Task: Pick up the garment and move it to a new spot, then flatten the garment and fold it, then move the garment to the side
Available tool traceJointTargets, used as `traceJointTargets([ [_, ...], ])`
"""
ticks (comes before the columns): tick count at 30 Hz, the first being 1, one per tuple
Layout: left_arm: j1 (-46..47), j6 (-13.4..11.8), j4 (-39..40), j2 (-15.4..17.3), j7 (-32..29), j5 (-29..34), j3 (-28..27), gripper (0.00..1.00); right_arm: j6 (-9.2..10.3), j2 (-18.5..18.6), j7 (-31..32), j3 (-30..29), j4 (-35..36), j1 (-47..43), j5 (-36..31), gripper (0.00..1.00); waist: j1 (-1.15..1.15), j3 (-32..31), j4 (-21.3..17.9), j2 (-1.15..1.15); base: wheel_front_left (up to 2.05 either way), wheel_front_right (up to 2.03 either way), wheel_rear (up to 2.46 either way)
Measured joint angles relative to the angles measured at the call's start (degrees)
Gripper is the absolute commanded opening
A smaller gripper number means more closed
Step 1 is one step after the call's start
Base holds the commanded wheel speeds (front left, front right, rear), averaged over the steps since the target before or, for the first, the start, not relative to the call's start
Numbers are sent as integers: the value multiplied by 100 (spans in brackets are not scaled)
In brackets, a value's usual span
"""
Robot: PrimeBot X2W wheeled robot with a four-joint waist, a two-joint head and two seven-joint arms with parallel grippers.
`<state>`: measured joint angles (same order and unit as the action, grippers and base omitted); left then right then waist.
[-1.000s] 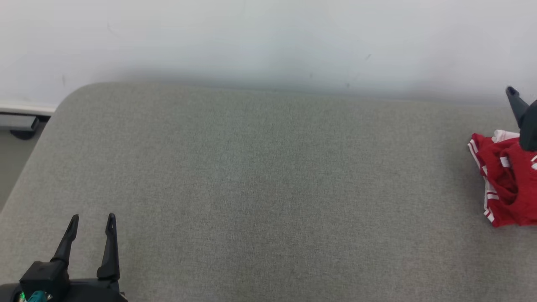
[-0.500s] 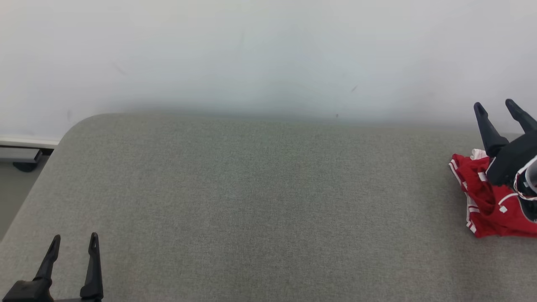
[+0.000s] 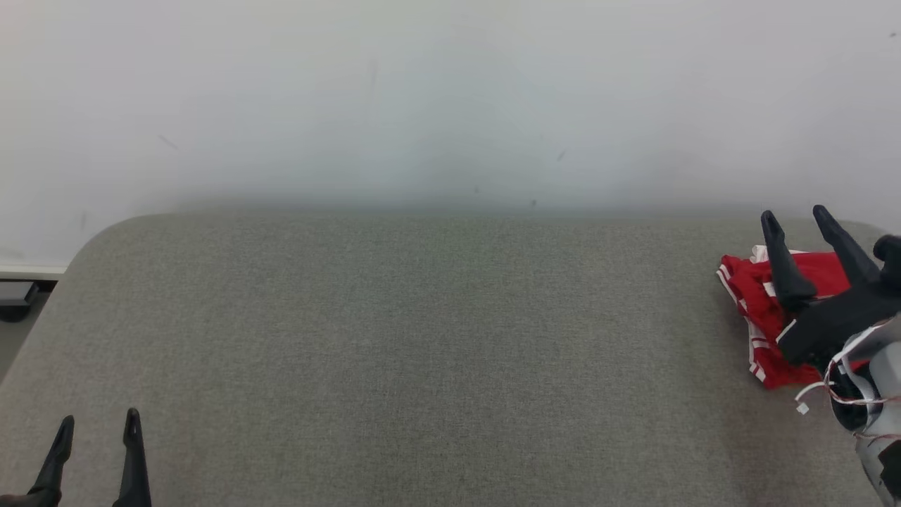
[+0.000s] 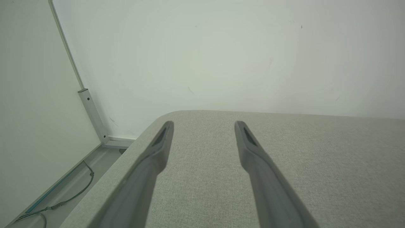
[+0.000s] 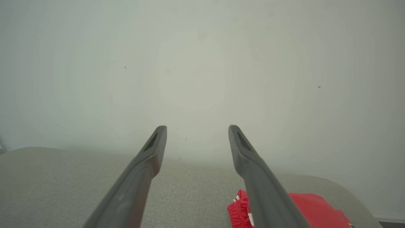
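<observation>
Broad grey padded table (image 3: pixel 422 352) here: its far edge runs along the white wall (image 3: pixel 450 91), corners rounded at both ends, and a long stretch of grey fabric lies between the two grippers. The left gripper (image 3: pixel 99 416) sits low at the near left corner, fingers spread wide. Past the table's left end stand a metal post (image 4: pixel 93 115) and a cable (image 4: pixel 63 199) on the floor. Over at the far right, the right gripper (image 3: pixel 794 213) hangs with fingers parted, gripping nothing, well above the garment (image 3: pixel 750 292) — a loosely folded red packet with white stripes along its edge, lying near the table's far right corner.
</observation>
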<state>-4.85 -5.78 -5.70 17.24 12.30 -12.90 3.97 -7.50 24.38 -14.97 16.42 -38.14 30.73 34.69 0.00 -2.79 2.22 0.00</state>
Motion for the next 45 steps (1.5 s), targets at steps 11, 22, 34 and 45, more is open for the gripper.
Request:
traceJointTargets([
  [11,-118,-102,87,-18,9,-136,-57,100,0,-976,37,-1448,984,-1233,-1072,100,0,-59,-247,0,0,0,0],
  [22,-116,-172,89,16,8,-170,-67,100,0,-1724,268,-1991,1872,-2101,-1593,100,0,-107,-286,0,0,0,0],
  [34,-118,-167,89,99,-32,-266,-73,100,0,-1869,446,-1918,2056,-2224,-1902,100,0,-145,-367,0,0,0,0],
  [45,-147,-81,260,258,-468,-350,-7,100,0,-1946,969,-2054,2441,-2350,-2214,100,0,-147,-398,0,0,0,0],
])
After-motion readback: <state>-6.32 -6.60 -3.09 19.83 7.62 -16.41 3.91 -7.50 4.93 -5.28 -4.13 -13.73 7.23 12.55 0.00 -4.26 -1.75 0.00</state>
